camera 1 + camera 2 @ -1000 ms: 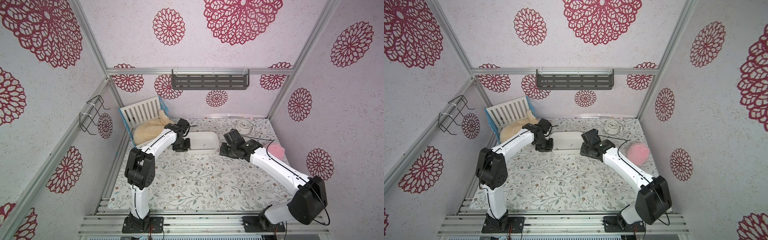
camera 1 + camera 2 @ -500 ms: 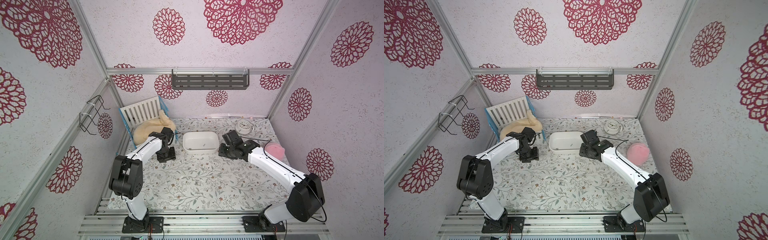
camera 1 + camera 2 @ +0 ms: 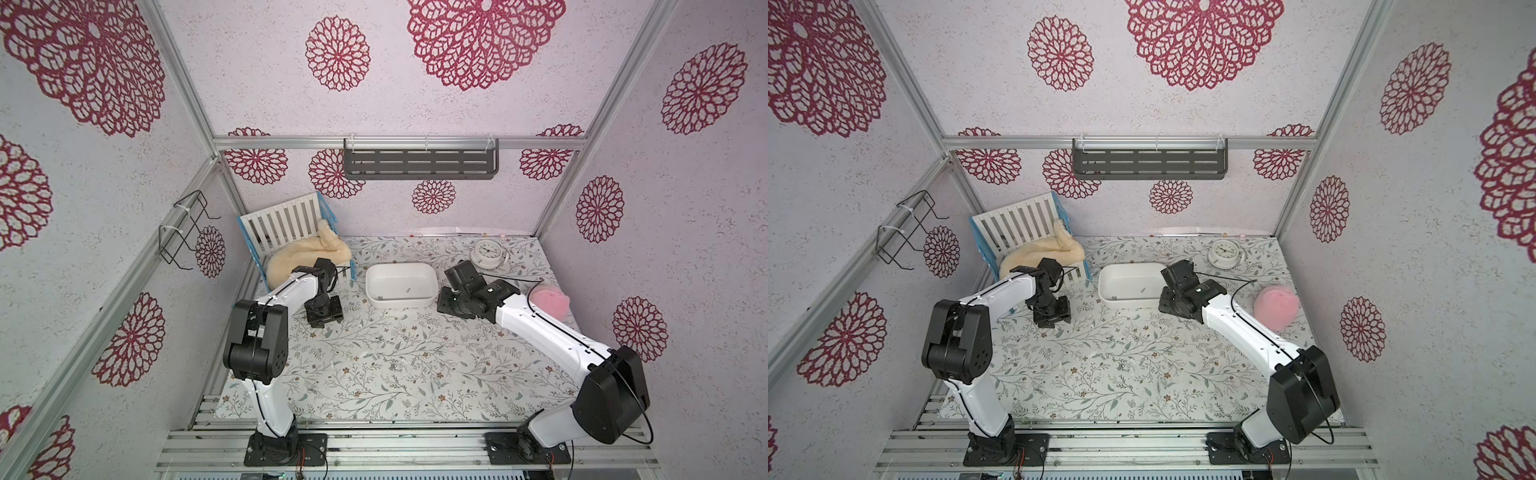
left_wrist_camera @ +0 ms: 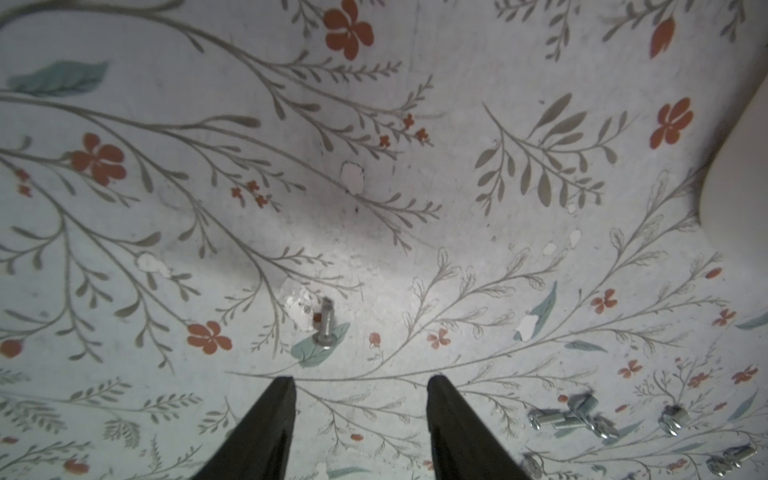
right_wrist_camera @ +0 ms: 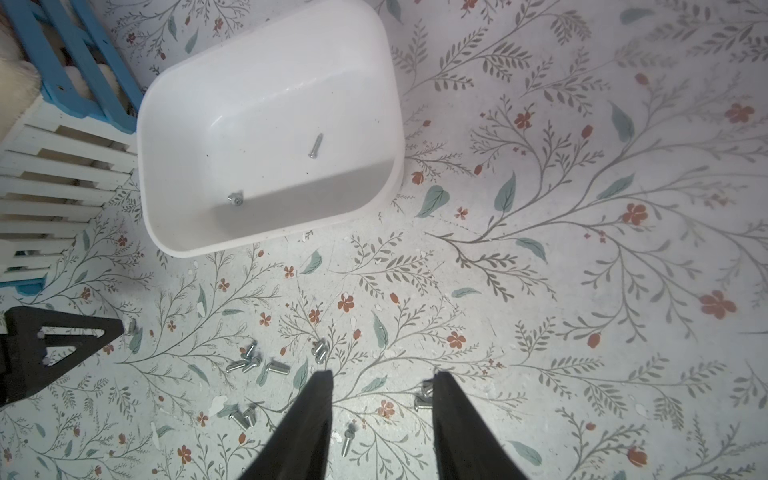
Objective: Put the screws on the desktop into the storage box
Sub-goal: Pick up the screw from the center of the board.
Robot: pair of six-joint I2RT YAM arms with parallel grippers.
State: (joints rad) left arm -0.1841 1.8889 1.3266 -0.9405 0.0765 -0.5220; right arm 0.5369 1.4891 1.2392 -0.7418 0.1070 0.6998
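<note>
The white storage box (image 3: 420,279) stands at the back middle of the flowered desktop (image 3: 415,395), with two screws (image 5: 315,145) on its floor. Several loose screws (image 3: 395,365) lie on the desktop in front of it. My left gripper (image 3: 326,320) hangs low over the desktop to the left of the box, open and empty. One screw (image 4: 325,322) lies just beyond its fingertips (image 4: 286,386). My right gripper (image 3: 451,303) hovers by the box's right end, open with nothing held. Screws (image 5: 249,361) are scattered under and around its fingers (image 5: 322,386).
A white slatted crib (image 3: 286,224) with a cream plush stands at the back left, close behind the left arm. An alarm clock (image 3: 486,253) and a pink plush (image 3: 548,301) sit at the right. A grey shelf (image 3: 419,164) hangs on the back wall.
My left gripper has pulled away from the box's left end, leftward and toward the front, and its jaws have opened. The right arm has barely moved.
</note>
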